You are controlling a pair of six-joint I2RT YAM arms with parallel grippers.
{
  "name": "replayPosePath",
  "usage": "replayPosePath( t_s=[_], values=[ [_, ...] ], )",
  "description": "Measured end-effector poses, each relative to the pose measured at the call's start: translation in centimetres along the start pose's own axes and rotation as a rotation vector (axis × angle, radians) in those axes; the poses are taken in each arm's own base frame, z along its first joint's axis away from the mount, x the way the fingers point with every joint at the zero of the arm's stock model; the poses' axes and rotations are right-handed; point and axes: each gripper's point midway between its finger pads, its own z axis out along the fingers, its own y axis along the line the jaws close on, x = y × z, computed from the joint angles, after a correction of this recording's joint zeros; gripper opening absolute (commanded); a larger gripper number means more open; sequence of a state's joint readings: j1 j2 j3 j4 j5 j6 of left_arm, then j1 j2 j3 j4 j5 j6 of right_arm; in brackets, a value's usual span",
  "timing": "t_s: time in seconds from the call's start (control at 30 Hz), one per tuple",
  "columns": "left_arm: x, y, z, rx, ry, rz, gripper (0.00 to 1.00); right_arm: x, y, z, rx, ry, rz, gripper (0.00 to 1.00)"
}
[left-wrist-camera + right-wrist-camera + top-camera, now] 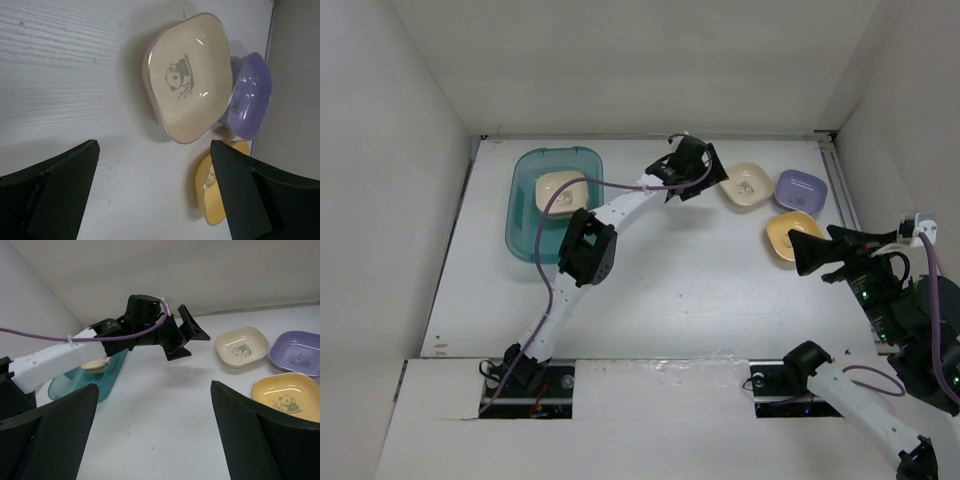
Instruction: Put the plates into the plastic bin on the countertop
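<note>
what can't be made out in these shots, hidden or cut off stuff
Bin: top view, the left arm crosses its right side; any plates under the cream plate inside are hidden.
Yellow plate: top view, the right tool covers its right part; left wrist view, a finger hides one side.
Lavender plate: right wrist view, cut off by the right edge.

On the white countertop [670, 290], a teal bin [523, 215] is parked far left, with a cream plate [746, 186], lavender plate [800, 188] and yellow plate [782, 235] clustered far right.
</note>
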State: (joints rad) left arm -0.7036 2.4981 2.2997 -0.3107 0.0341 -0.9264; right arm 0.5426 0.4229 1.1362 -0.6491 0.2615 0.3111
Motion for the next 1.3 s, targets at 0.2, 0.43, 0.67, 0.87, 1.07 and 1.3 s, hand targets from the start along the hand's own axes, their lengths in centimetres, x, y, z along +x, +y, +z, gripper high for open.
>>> replayPosePath(
  t_s=[0.2, 0.43, 0.67, 0.87, 1.07, 1.3],
  values=[
    [2.3, -0.4, 0.2, 0.042, 0.019, -0.002, 0.93, 1.5, -1.3, 1.3, 0.074, 0.018, 0.013, 1.0],
    [3.6, 4.0, -6.5, -0.154, -0.009, 0.058, 1.0, 8.4, -4.4, 7.7, 0.275, 0.163, 0.019, 1.0],
    [-5.6, -0.4, -23.7, -0.052, -0.322, 0.096, 1.0, 12.0, -9.4, 18.0, 0.417, 0.351, -0.004, 1.0],
    [-7.3, 3.6, -33.2, -0.034, -0.442, 0.102, 1.0, 19.0, -11.8, 26.2, 0.353, 0.603, -0.148, 1.0],
    [-4.8, 8.4, -32.6, -0.152, -0.364, 0.175, 1.0, 22.7, -13.1, 32.8, 0.283, 0.721, -0.237, 0.98],
    [-4.0, 10.0, -32.7, -0.187, -0.335, 0.218, 1.0, 31.0, -16.3, 32.8, 0.302, 0.924, -0.279, 0.92]
  ],
)
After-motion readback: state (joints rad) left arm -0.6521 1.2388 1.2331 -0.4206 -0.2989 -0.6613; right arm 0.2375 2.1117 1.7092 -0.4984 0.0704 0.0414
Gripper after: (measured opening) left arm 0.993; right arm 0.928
